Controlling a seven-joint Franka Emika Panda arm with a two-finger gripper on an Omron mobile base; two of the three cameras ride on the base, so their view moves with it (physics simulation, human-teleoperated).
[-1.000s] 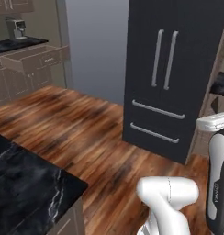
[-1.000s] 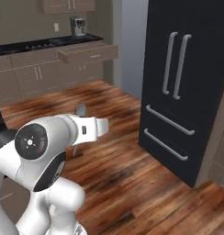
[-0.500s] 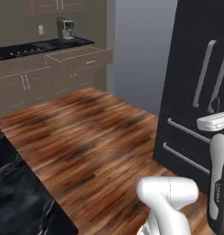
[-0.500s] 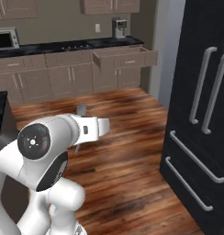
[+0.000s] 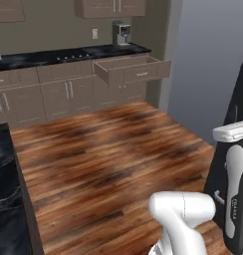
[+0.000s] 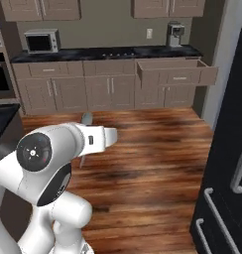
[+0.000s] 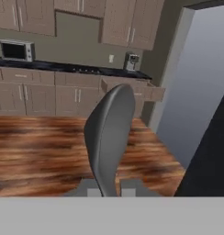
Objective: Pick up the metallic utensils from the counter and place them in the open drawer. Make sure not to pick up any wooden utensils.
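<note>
A white robot arm's gripper point(image 7: 109, 190) is clamping shut on a small silver-grey metal utensil with a rounded head point(image 7: 109, 137), which is standing up between the dark fingertips point(image 7: 90, 189) in the hand view; from the right base view the same utensil point(image 6: 86, 119) is poking out beyond the arm. Across the brown wooden plank floor point(image 5: 108, 164), the shallow taupe-brown drawer with a silver bar handle point(image 5: 136, 69) is hanging open under the right end of the long black marble-look bench point(image 5: 68, 54), just below a small coffee machine point(image 5: 121, 34).
</note>
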